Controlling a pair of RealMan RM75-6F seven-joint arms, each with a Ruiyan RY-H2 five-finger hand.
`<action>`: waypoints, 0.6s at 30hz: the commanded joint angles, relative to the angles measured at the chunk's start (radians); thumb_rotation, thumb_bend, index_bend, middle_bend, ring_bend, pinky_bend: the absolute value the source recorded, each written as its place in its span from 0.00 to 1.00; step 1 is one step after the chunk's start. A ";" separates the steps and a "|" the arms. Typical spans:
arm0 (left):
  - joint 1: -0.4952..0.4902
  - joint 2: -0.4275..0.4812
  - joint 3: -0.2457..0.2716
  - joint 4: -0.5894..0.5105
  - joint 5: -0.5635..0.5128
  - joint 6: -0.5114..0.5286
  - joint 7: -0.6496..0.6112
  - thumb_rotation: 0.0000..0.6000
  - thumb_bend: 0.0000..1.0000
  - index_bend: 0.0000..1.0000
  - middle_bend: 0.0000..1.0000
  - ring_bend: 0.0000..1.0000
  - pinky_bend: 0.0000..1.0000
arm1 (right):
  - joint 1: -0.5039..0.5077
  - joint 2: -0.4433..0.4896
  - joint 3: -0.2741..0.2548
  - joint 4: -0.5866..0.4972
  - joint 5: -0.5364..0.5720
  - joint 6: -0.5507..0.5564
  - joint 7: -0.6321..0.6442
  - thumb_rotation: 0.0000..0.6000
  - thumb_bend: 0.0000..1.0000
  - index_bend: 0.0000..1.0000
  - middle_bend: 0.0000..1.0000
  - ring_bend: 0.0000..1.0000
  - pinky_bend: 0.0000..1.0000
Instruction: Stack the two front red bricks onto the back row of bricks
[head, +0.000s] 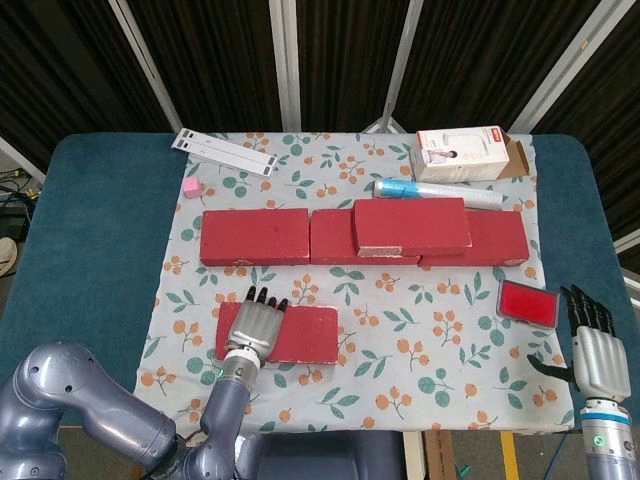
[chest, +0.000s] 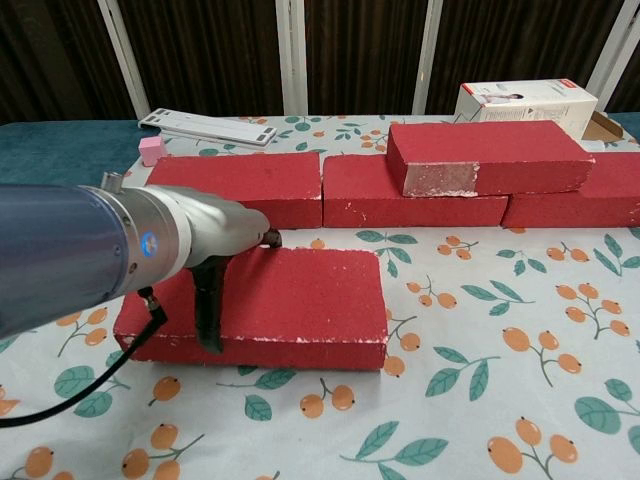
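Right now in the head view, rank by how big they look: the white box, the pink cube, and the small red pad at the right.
1. White box
2. Red pad
3. Pink cube

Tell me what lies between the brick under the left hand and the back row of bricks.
Only bare patterned cloth. In the head view nothing sits between the front brick, gripped by the left hand, and the back row.

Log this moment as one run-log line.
left robot hand: grips front brick, on table | right robot hand: open, idle | stacked brick: on back row
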 joint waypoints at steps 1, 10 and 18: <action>0.007 0.025 -0.002 0.000 0.030 0.005 0.003 1.00 0.01 0.37 0.39 0.00 0.05 | 0.000 -0.001 0.001 0.000 0.000 -0.002 -0.003 1.00 0.07 0.00 0.00 0.00 0.00; 0.042 0.177 -0.039 -0.032 0.127 -0.086 -0.025 1.00 0.01 0.39 0.39 0.00 0.05 | -0.003 -0.007 0.012 0.005 0.013 -0.010 -0.018 1.00 0.07 0.00 0.00 0.00 0.00; 0.041 0.328 -0.115 0.023 0.113 -0.288 -0.062 1.00 0.01 0.40 0.41 0.00 0.05 | -0.004 -0.012 0.024 0.012 0.032 -0.019 -0.026 1.00 0.07 0.00 0.00 0.00 0.00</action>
